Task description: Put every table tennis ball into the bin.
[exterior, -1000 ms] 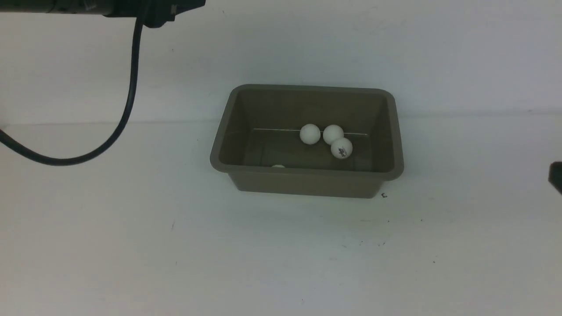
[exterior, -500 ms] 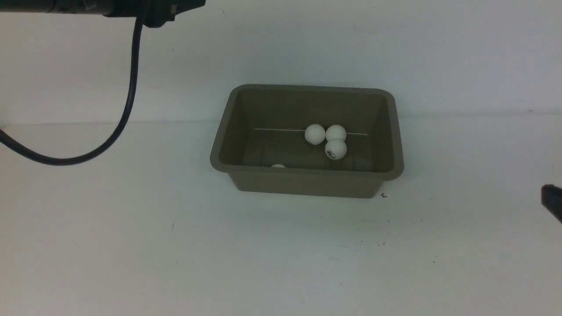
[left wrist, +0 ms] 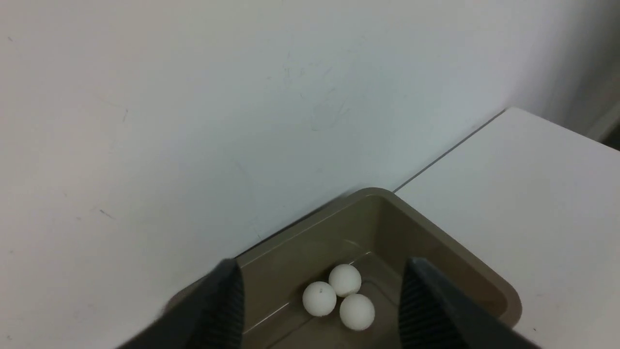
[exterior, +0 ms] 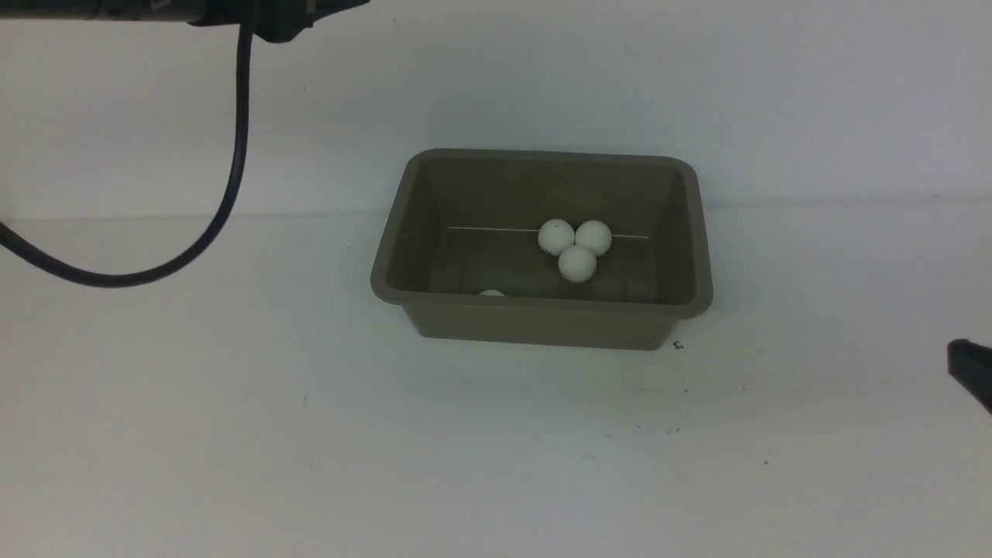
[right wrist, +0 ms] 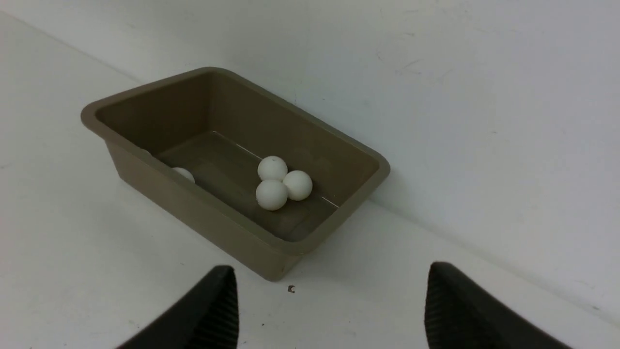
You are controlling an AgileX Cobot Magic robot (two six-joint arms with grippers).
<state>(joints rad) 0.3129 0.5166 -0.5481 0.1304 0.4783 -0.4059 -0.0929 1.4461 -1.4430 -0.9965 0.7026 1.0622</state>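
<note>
Front view: the bin (exterior: 542, 318) sits against the wall, and I use it as my reference. Three balls (exterior: 576, 263) lie clustered and touching near the bin's far wall; a fourth ball (exterior: 491, 293) shows only as a sliver behind the near rim, toward the left. No ball is visible on the table (exterior: 232, 426) around the bin. My left arm (exterior: 194, 12) hangs above and left of the bin, its cable (exterior: 232, 155) looping down on that side. My right gripper (exterior: 973, 372) shows only as a dark tip right of the bin. Left wrist view: my left gripper (left wrist: 322, 295) is parted and empty, with the three balls framed between its fingers (left wrist: 426, 300), down in the bin. Right wrist view: my right gripper (right wrist: 329, 305) stands wide and empty, near the bin's near right corner, above the table. Judgement: the task appears complete. Risks from here: a finger descending onto the rim could tip or shift the bin; the slack cable could catch the bin's left rim during retraction; a disturbed bin could spill the light balls.
</note>
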